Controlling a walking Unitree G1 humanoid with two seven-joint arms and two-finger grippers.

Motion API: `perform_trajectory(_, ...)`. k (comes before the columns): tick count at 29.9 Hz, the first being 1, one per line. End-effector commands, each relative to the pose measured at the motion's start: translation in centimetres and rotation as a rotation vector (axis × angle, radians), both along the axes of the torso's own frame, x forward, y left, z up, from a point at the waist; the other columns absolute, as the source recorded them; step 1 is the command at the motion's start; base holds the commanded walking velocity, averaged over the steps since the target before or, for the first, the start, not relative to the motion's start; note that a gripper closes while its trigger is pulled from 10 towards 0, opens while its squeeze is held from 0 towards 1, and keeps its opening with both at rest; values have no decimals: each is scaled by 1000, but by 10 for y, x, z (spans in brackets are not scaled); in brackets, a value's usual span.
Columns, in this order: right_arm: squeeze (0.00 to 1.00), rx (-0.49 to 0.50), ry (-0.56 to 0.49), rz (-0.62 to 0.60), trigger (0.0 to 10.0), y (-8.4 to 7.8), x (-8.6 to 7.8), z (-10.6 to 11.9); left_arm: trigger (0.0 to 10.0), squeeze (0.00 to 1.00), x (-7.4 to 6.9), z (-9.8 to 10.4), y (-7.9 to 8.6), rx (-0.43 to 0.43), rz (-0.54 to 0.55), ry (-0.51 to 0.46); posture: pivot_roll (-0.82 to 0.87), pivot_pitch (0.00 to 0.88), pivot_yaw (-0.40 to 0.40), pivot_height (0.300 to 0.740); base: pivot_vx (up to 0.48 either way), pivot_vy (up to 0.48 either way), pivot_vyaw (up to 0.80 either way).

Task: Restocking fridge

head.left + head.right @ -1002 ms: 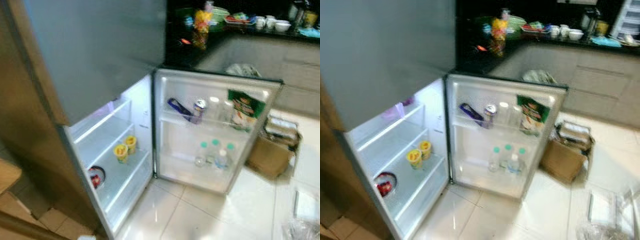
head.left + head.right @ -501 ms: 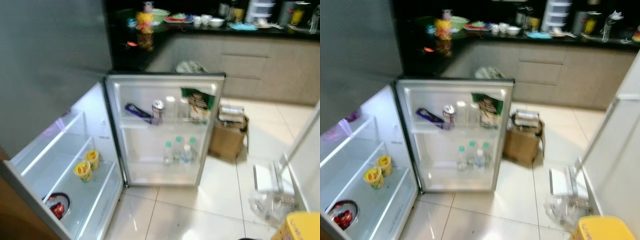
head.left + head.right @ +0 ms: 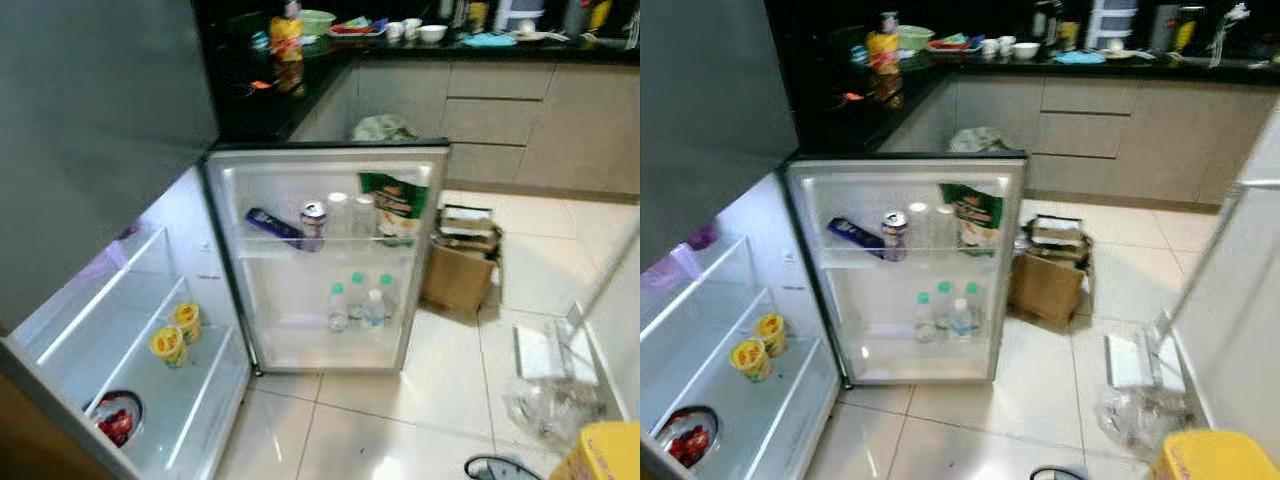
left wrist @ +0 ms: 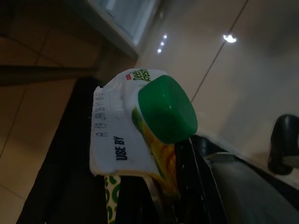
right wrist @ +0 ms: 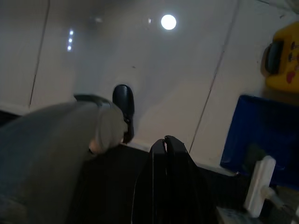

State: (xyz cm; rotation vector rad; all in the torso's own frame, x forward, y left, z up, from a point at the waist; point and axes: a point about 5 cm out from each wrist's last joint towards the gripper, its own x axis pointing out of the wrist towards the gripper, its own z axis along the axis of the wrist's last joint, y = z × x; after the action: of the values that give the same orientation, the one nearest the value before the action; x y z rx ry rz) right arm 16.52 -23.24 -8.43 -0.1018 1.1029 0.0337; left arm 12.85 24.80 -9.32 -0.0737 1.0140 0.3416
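Now my view has swung right, centring the fridge door (image 3: 325,260) at twelve o'clock; left gripper (image 4: 159,196) clamps the carton (image 4: 140,126) down by the floor, unshelved; right gripper (image 5: 167,147) hangs closed.

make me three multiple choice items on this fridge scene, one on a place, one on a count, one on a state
1. Where is the brown cardboard box?
A. on the floor beside the open fridge door
B. on the counter
C. inside the fridge

2. How many clear bottles with green caps stand in the door's lower rack?
A. one
B. three
C. six

3. What is the left gripper doing?
A. hanging empty
B. holding a green-capped carton
C. holding a can

Answers: 1 A, it sits on tiles right of the door; 2 B, three caps show; 3 B, the left wrist view shows the carton between the fingers.
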Motion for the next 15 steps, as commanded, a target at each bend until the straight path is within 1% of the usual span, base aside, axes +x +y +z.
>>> perform_trajectory(1, 0, -2, 22, 3, 10000, -1, -5, -2, 10000, 0, 4, 1, -3, -12, -2, -10, -111, 0, 25, 740, 0, 0, -788)
perform_trajectory(6, 0, -16, 16, 21, 10000, -3, -3, -1, 10000, 0, -2, -2, -3, -17, -1, 8, -102, 0, 18, 740, 0, 0, -790)
perform_trajectory(12, 0, -16, 16, 21, 10000, -3, -3, -1, 10000, 0, -2, -2, -3, -17, -1, 8, -102, 0, 18, 740, 0, 0, -788)
perform_trajectory(13, 0, -23, 18, 29, 10000, -4, -3, 0, 10000, 0, -3, -2, -3, -19, 1, 9, -101, 0, 15, 740, 0, 0, -419)
perform_trajectory(15, 0, -31, 19, 78, 10000, 1, -2, -1, 10000, 0, -2, -1, -1, -21, -2, 7, -100, 0, 16, 740, 0, -441, 0)
